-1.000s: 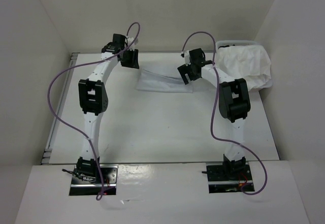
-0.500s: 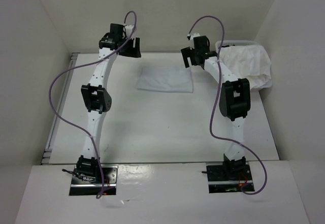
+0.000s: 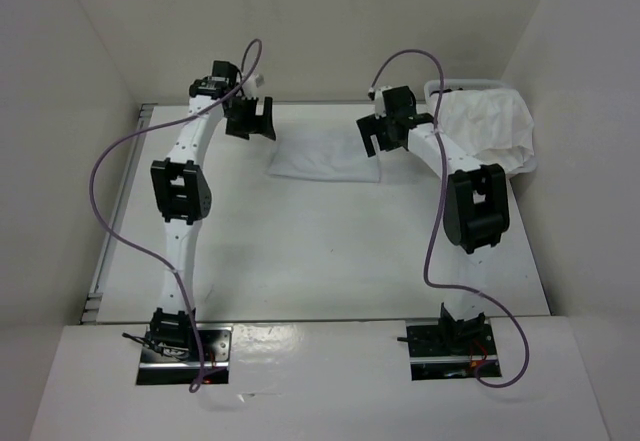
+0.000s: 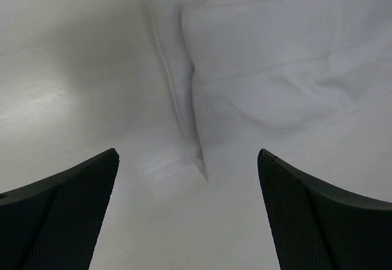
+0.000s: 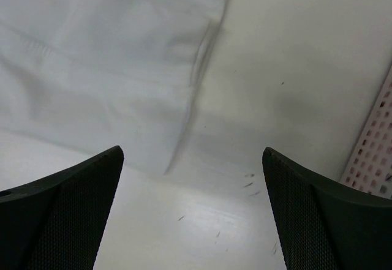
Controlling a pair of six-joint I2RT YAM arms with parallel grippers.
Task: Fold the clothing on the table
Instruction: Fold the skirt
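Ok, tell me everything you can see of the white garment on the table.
The garment is thin white cloth, folded into a flat, roughly rectangular stack with layered edges and soft creases. It lies toward the far middle of the table, and only the table touches it. The left gripper and right gripper hang open above its side edges.

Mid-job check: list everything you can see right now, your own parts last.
table: 1, white, under everything
rail: 1, grey, along the table's left edge
garment: 1, white, lying flat as a rectangle, far middle of the table
basket: 1, pale, perforated wall, far right corner
cloth pile: 1, white, crumpled, in the basket
cables: 2, purple, one looping along each arm
arms: 2, white with black joints, bases at the near edge
left gripper: 1, black, open, empty, by the garment's left edge
right gripper: 1, black, open, empty, by the garment's right edge
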